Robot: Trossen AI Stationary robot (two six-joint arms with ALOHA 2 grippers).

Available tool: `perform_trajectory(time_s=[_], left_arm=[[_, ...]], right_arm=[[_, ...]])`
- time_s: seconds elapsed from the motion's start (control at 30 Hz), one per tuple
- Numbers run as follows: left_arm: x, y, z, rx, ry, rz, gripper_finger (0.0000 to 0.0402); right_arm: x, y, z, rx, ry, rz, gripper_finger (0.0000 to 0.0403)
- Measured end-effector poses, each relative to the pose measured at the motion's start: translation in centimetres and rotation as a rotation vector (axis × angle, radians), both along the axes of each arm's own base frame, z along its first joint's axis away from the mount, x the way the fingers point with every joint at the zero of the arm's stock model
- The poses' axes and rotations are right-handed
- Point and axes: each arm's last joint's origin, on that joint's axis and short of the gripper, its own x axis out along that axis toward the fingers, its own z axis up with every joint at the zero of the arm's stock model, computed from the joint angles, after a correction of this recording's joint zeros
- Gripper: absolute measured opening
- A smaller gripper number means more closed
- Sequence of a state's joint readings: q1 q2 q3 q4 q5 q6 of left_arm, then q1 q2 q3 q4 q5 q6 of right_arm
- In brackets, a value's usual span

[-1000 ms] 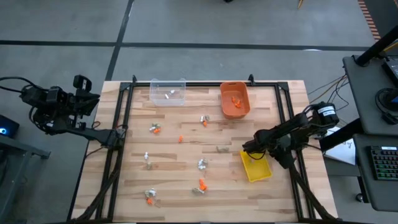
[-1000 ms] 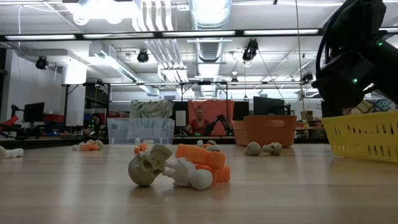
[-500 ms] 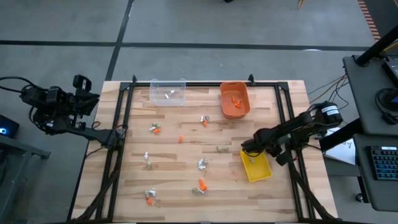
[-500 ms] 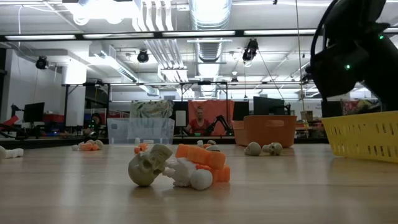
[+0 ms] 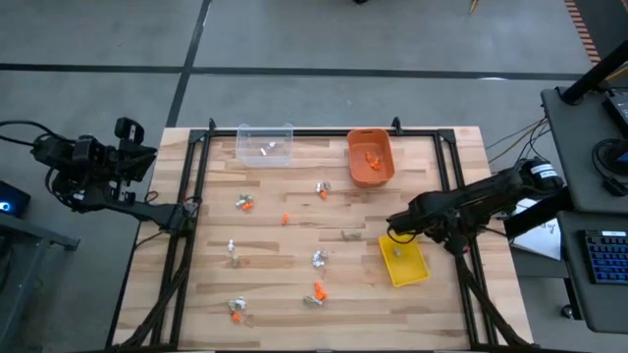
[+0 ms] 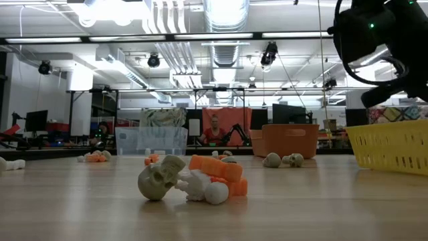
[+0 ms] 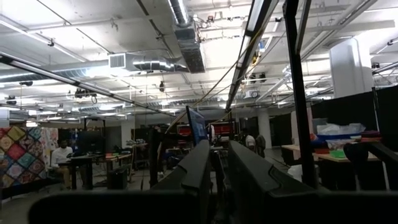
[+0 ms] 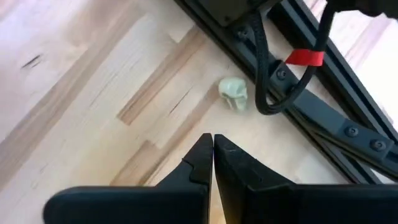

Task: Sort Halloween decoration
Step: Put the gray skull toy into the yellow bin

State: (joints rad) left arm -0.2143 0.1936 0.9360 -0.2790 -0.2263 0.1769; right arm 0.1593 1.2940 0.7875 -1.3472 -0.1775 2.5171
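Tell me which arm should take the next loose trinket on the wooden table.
Probably the right. Its gripper hangs above the wooden table, fingers shut, by the yellow plastic bin, with a small tan-grey trinket close by. The left gripper sits folded off the table's left edge, far from every piece.

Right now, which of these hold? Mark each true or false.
1. The right gripper is by the yellow bin. True.
2. The left arm reaches over the table. False: it sits off the table's left edge.
3. The orange bin holds orange trinkets. True.
4. The clear bin is empty. False: a white trinket lies in it.
5. The right gripper holds a trinket. False: its fingers are shut with nothing between them.
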Motion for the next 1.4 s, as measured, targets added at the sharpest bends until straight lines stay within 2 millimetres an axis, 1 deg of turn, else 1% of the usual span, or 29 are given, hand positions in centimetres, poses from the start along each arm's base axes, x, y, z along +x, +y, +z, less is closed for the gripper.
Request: perform_trajectory(time_s=[0.07, 0.17, 0.23, 0.33, 0.43, 0.6, 0.7, 0.73, 0.83, 0.93, 1.0, 1.13, 1.23, 1.27, 1.4], left_arm=[[0.0, 0.0, 0.0, 0.004, 0.000, 0.002, 0.0040], [0.0, 0.0, 0.0, 0.004, 0.000, 0.002, 0.0040], [-0.1, 0.0, 0.0, 0.005, 0.001, 0.002, 0.0040], [-0.6, 0.1, 0.3, 0.019, 0.009, 0.009, 0.0040], [-1.5, 0.3, 0.9, 0.021, 0.013, 0.013, 0.0040], [-2.8, 0.6, 1.6, 0.022, 0.013, 0.014, 0.0040], [-2.9, 0.6, 1.5, 0.025, 0.026, 0.014, 0.0040], [-2.8, 0.6, 1.4, 0.027, 0.034, 0.014, 0.0040], [-2.6, 0.6, 1.1, 0.037, 0.066, 0.014, 0.0040], [-2.7, 0.6, 1.1, 0.070, 0.075, 0.029, 0.0040], [-3.1, 0.7, 1.4, 0.080, 0.060, 0.034, 0.0040], [-4.1, 0.9, 1.9, 0.081, 0.050, 0.036, 0.0040], [-4.5, 1.0, 2.1, 0.067, 0.051, 0.029, 0.0040], [-4.5, 1.0, 2.1, 0.062, 0.050, 0.026, 0.0040], [-4.7, 1.0, 2.2, 0.072, 0.047, 0.029, 0.0040]], right_arm=[[-0.1, -0.1, 0.1, -0.003, 0.001, 0.065, 0.0009], [-0.5, -0.2, 0.1, 0.057, 0.017, 0.267, 0.0009], [-0.4, -0.2, 0.0, 0.083, 0.002, 0.329, 0.0009], [-0.1, -0.2, -0.2, 0.097, -0.037, 0.365, 0.0009], [-0.3, -0.2, -0.7, 0.093, 0.010, 0.339, 0.0009], [-0.1, -0.1, -1.3, 0.115, 0.030, 0.379, 0.0009], [-0.2, -0.1, -1.4, 0.177, 0.033, 0.469, 0.0009], [-0.5, -0.2, -1.6, 0.227, 0.049, 0.449, 0.0009], [-1.5, 0.2, -2.1, 0.357, 0.111, 0.275, 0.0011], [-2.2, 1.0, -2.9, 0.318, 0.156, 0.164, 0.0025], [-1.9, 1.3, -3.4, 0.285, 0.091, 0.174, 0.0039], [-1.2, 1.8, -3.7, 0.311, -0.020, 0.277, 0.0067], [-0.6, 1.9, -3.9, 0.315, -0.082, 0.323, 0.0079], [-0.6, 1.9, -3.9, 0.297, -0.077, 0.326, 0.0082], [-1.3, 1.5, -4.0, 0.181, 0.012, 0.221, 0.0085]])
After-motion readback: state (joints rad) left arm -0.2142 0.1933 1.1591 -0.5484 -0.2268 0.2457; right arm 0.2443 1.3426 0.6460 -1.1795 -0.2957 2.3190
